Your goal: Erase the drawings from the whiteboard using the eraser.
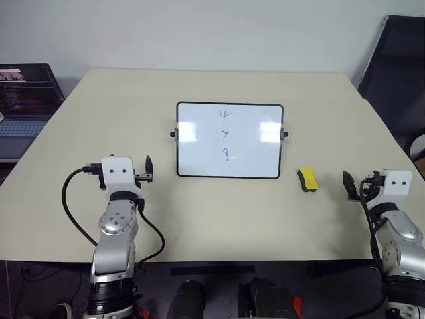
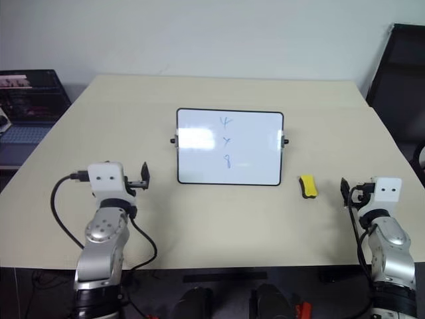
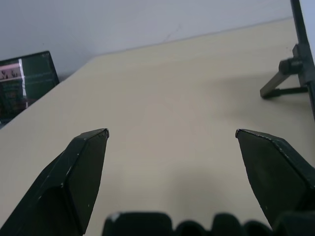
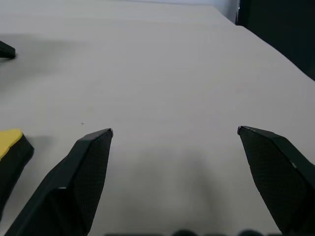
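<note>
Both the right gripper [image 4: 174,132] and the left gripper [image 3: 171,132] hover with jaws spread wide and nothing between them, so the pick-up looks not yet begun. The eraser [image 1: 307,179] lies on the table [image 1: 219,219] just left of the right gripper, beside the whiteboard [image 1: 230,140]; that gripper would need to shift left and close on it. The drawings [image 1: 226,135] read roughly "4", "Y", "8"; no brand is legible.
</note>
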Controlling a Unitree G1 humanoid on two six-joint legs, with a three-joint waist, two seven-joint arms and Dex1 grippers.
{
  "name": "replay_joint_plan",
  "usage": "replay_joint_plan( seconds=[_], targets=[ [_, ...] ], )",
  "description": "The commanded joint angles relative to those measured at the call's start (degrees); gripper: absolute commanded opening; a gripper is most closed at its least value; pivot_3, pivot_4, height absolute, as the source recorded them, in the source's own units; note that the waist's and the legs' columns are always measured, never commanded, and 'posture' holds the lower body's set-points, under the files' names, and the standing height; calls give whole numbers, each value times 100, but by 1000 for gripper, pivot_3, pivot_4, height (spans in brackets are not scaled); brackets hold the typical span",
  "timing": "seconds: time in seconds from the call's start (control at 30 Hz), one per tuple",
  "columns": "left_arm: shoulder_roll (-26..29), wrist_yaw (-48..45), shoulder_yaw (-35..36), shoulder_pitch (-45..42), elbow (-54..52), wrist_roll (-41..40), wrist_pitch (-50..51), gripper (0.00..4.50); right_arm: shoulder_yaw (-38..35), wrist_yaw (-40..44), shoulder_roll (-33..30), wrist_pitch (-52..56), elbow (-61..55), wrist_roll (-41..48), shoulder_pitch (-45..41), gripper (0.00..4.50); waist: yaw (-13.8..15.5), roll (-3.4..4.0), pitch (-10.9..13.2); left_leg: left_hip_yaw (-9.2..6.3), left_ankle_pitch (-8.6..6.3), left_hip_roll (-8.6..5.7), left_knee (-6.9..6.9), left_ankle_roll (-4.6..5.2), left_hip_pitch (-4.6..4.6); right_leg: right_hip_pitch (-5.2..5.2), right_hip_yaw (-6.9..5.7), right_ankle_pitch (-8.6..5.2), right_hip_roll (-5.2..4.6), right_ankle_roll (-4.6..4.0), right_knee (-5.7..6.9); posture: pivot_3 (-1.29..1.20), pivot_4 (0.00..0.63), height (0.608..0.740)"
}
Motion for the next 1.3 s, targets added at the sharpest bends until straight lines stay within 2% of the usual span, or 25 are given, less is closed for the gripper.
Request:
replay_joint_plan(
  seconds=[0.03,0.4,0.63,0.77,0.97,1.17,1.3],
  targets=[
    [17,50,-11,-19,-121,103,-118,4500,-112,-55,-45,33,-173,63,-65,4448,3,0,0,0,0,0,0,0,0,0,0,0,0,0,0,0,150,740],
    [287,-233,332,26,178,-94,-285,4500,-107,-432,-45,429,-1040,-16,214,4448,-5,1,0,2,0,4,-1,0,1,-1,1,-1,0,0,0,0,150,740],
    [905,-742,743,-42,564,-395,-505,4500,54,-830,308,778,-1543,-24,179,4448,3,1,0,2,0,4,-2,0,3,-1,0,-2,0,1,0,0,150,740],
    [1435,-1340,863,-472,1031,-733,-598,4500,137,-852,377,842,-2055,-2,156,4448,3,2,1,1,0,6,-2,0,0,-5,-2,-2,-1,1,1,0,150,740],
    [1662,-2287,668,-1293,1021,-1479,-365,4500,-35,-784,396,1363,-2379,496,129,4448,31,-1,0,-1,0,-2,1,0,-6,-2,-9,-2,0,2,-4,0,150,740],
    [2194,-3752,209,-2016,1094,-2017,-104,4500,-28,-555,112,2357,-3172,1152,100,4448,-11,2,1,-6,0,4,-5,0,-13,-13,-10,0,1,-3,1,0,150,740],
    [2436,-4421,-28,-2265,1090,-2183,19,4500,210,-244,-318,2795,-3488,1192,215,4448,-43,3,2,-2,0,4,-5,1,-11,-13,-7,-2,3,1,-1,0,150,740]
  ],
)
